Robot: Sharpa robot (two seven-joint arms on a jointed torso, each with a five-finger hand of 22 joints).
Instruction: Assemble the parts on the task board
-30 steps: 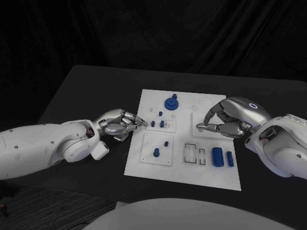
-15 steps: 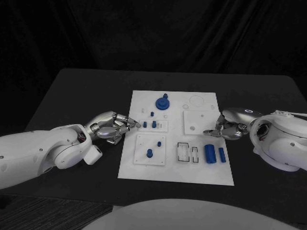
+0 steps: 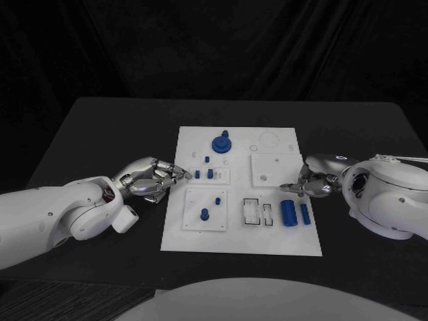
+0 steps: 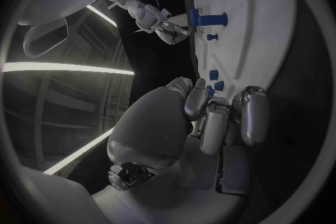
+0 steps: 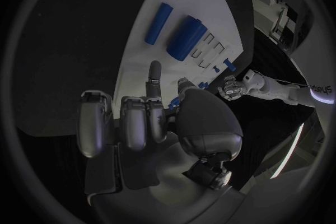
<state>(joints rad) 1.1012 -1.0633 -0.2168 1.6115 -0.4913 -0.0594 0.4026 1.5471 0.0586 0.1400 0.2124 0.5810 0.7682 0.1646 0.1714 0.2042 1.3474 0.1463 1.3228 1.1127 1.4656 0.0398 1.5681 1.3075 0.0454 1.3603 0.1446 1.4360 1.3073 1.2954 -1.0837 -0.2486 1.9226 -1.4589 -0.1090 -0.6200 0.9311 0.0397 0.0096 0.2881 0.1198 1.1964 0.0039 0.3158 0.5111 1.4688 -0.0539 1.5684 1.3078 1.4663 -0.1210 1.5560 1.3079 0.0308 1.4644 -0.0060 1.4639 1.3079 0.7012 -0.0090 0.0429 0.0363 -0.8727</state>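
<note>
- Head view: the white task board (image 3: 241,241) lies in the middle of the black desk (image 3: 98,127), its long side running away from the robot.
- At the board's far end a large round blue part (image 3: 220,143) lies flat, with small blue pegs (image 3: 205,173) just nearer, in a raised plate.
- On the near left plate another blue peg (image 3: 204,215) stands, with a smaller one beside it.
- Near the board's right edge two blue cylinders lie side by side: a thick one (image 3: 288,212) and a thin one (image 3: 305,214).
- The left robot hand (image 3: 152,178) sits just off the board's left edge, fingers curled in, with nothing visible in them; its fingertips point toward the small pegs.
- In the left wrist view the same robot hand (image 4: 210,117) has its fingers (image 4: 254,116) bent over the dark desk beside the board's rim.
- The right robot hand (image 3: 315,180) rests at the board's right edge, fingers curled, no part in its grasp.
- In the right wrist view that robot hand (image 5: 140,117) has most fingers folded, with one finger (image 5: 154,75) stretched toward the board, short of the two cylinders.
</note>
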